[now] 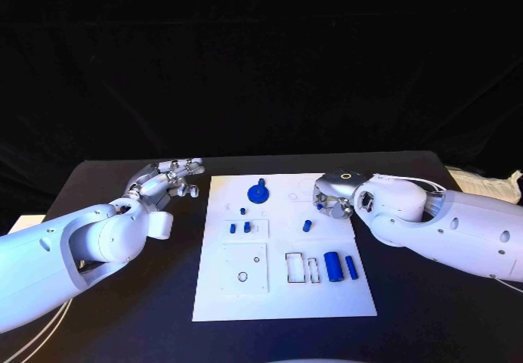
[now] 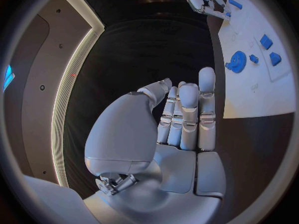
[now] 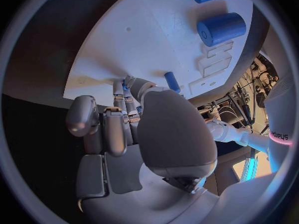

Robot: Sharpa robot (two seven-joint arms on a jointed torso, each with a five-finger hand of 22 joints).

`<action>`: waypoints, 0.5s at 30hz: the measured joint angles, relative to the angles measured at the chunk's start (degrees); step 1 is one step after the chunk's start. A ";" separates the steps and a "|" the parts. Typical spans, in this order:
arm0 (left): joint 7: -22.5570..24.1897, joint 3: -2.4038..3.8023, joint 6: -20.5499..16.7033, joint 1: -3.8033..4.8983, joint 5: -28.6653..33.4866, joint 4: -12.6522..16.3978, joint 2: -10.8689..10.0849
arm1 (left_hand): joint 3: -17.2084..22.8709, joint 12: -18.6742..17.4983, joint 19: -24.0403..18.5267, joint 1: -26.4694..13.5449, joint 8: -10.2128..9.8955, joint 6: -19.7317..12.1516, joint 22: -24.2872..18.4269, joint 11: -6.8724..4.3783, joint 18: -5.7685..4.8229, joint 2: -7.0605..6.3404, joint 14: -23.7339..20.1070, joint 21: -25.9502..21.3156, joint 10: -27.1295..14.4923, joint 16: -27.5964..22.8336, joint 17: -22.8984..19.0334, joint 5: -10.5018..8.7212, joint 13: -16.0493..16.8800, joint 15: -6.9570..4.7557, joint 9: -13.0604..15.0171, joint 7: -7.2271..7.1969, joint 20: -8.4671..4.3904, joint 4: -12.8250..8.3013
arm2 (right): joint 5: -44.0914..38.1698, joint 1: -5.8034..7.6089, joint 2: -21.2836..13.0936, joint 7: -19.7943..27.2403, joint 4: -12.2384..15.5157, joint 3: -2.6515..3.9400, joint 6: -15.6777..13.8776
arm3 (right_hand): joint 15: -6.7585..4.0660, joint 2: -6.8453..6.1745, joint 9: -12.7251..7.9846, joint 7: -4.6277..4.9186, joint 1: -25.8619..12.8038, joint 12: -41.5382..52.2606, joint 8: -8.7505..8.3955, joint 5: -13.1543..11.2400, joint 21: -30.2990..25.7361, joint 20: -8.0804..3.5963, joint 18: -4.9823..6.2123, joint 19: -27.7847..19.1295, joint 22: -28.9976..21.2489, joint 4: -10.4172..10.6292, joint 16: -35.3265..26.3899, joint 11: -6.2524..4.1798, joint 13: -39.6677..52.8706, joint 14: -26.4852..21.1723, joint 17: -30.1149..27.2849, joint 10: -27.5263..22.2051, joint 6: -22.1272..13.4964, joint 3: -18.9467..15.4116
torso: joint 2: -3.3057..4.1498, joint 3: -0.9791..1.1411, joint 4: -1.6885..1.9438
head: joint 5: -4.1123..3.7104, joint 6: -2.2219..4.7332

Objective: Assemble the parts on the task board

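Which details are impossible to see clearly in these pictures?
- Head view: the right hand has its fingertips hidden under its own wrist, so a held blue piece cannot be confirmed.
- Right wrist view: the palm covers the fingertips on the white task board.
- Head view: the small blue pegs are too small to tell their shape.
- Left wrist view: the blue gear-like disc has blurred teeth.

One white task board point(image 1: 283, 291), one black table point(image 1: 131, 318), two robot hands, left hand point(image 1: 169, 180) and right hand point(image 1: 335, 195), one blue gear-shaped part point(image 1: 258, 192), two blue cylinders, the thicker cylinder point(image 1: 333, 266) and the slimmer cylinder point(image 1: 351, 266), several smaller blue pieces
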 measured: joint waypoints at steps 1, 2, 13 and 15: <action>0.00 0.00 0.00 0.00 0.00 0.00 0.00 | 0.00 0.00 0.00 0.00 0.00 0.00 0.00 0.00 0.00 0.00 0.00 0.00 0.00 0.00 0.00 0.00 0.00 0.00 0.00 0.00 0.00 0.00 | -0.07 -0.03 0.02 -0.01 0.01 0.01 -0.07 | 0.00 0.04 -0.01 -0.04 -0.04 0.00 0.00 -0.23 0.00 0.00 0.00 0.00 0.04 0.00 0.00 0.00 0.02 0.00 0.00 0.00 0.28 0.00 | 0.00 0.00 0.01 | -0.03 -0.01; -0.01 0.00 0.00 0.00 0.00 0.01 -0.01 | 0.00 0.00 0.00 0.00 0.00 0.00 0.00 0.00 0.00 0.00 0.00 -0.02 0.00 0.00 0.00 0.00 0.00 0.00 0.00 0.00 0.00 0.00 | -0.10 -0.06 0.03 -0.01 0.02 0.01 -0.14 | 0.00 0.04 -0.02 -0.05 -0.03 0.00 -0.01 -0.28 0.01 0.00 0.00 0.00 0.16 0.00 0.00 0.10 0.01 0.00 0.00 0.32 0.50 0.00 | 0.00 -0.01 0.01 | -0.06 -0.03; -0.10 0.00 0.00 -0.01 -0.04 0.02 -0.07 | 0.00 0.23 0.00 0.00 0.00 0.00 -0.11 0.00 0.00 0.00 0.00 -0.20 0.00 0.00 -0.09 0.00 0.00 0.00 0.00 0.00 0.00 0.00 | 0.51 -0.38 -0.20 -0.12 0.17 -0.19 -2.09 | 0.21 1.73 0.81 -0.34 -2.13 -0.04 0.42 -1.07 1.67 0.31 0.00 1.34 2.64 0.17 0.95 -0.51 0.15 -0.21 -0.01 2.76 2.39 0.44 | -0.01 -0.03 0.05 | -0.20 0.04; -0.12 0.00 0.00 -0.01 -0.05 0.02 -0.08 | 0.00 0.23 0.00 0.24 0.00 0.00 -0.17 -0.19 0.00 0.24 0.01 -0.20 -0.20 0.00 -0.18 0.00 0.00 0.00 0.00 0.00 0.00 0.00 | 0.73 -0.41 -0.27 -0.17 0.21 -0.24 -2.45 | 0.21 2.24 0.82 -0.48 -1.89 -0.13 0.42 -1.21 1.70 0.30 0.00 1.34 2.84 -0.18 0.95 -0.30 0.15 -0.21 -0.01 2.97 2.53 0.78 | -0.01 -0.03 0.06 | -0.20 0.07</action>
